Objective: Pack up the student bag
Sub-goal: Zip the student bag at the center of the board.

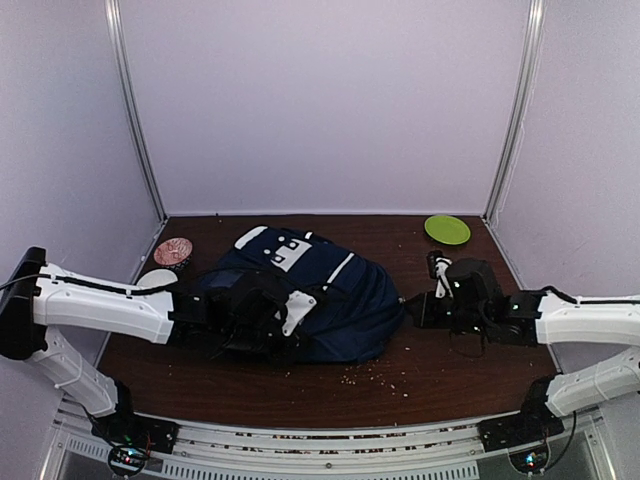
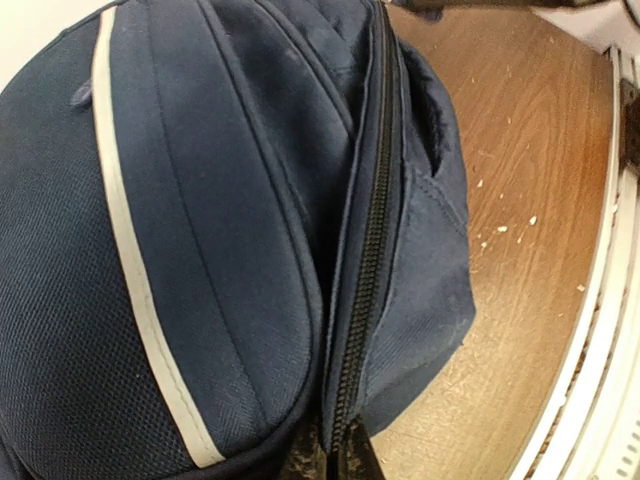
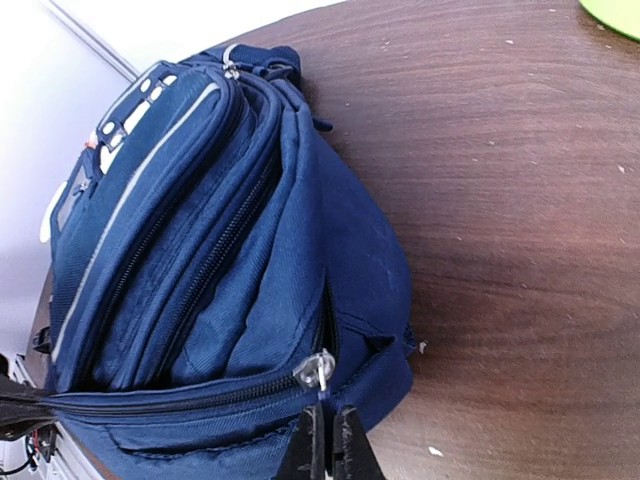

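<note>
**If the pull slips, the zip stalls**

As the bag (image 1: 330,290) lies at the middle of the table (image 1: 450,375), full and all but closed, we judge the work to be on its last stretch of zip. The right gripper (image 3: 325,452) stands at the bag's right end, its fingers nearly together and pinched on the tab of the zip pull (image 3: 318,371). The left gripper (image 2: 335,462) sits on the bag's left part with its tips close about the zip (image 2: 372,230). We cannot tell whether it clamps the seam or merely rests there.

Risks noted:

1. The tab is small and smooth, so a tug off the line of the zip could draw it out of the fingers.
2. Past the pull the zip appears to turn a corner where the fabric puckers, and the slider may jam or bite cloth there.
3. If the left hold is loose, the whole bag may slide instead of the slider running. Loose crumbs (image 1: 385,378) beside it would ease such a slide.
4. The plate (image 1: 447,229) lies at the far right, well apart, and we rate it no hazard.
</note>
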